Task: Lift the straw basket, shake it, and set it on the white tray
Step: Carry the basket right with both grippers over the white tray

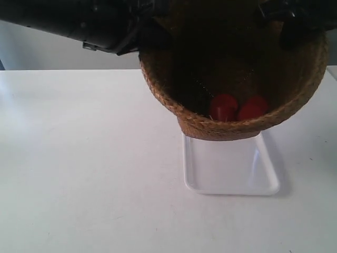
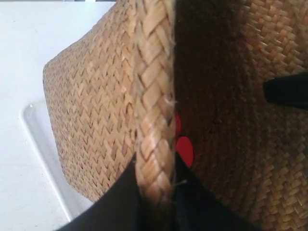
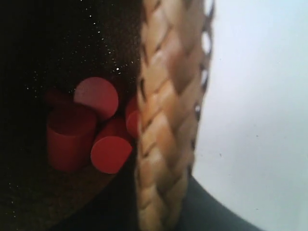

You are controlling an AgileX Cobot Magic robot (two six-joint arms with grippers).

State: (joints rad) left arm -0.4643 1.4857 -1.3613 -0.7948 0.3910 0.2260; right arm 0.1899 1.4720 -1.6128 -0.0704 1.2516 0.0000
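The arm at the exterior view's left reaches the rim of the basket. The basket is held up and tilted, with its mouth toward the camera, over the far end of the tray on the white table. Red cylinders lie inside. The arm at the exterior view's right meets the opposite rim. The left gripper pinches the braided rim between narrow fingers. The right gripper straddles and clamps the rim too.
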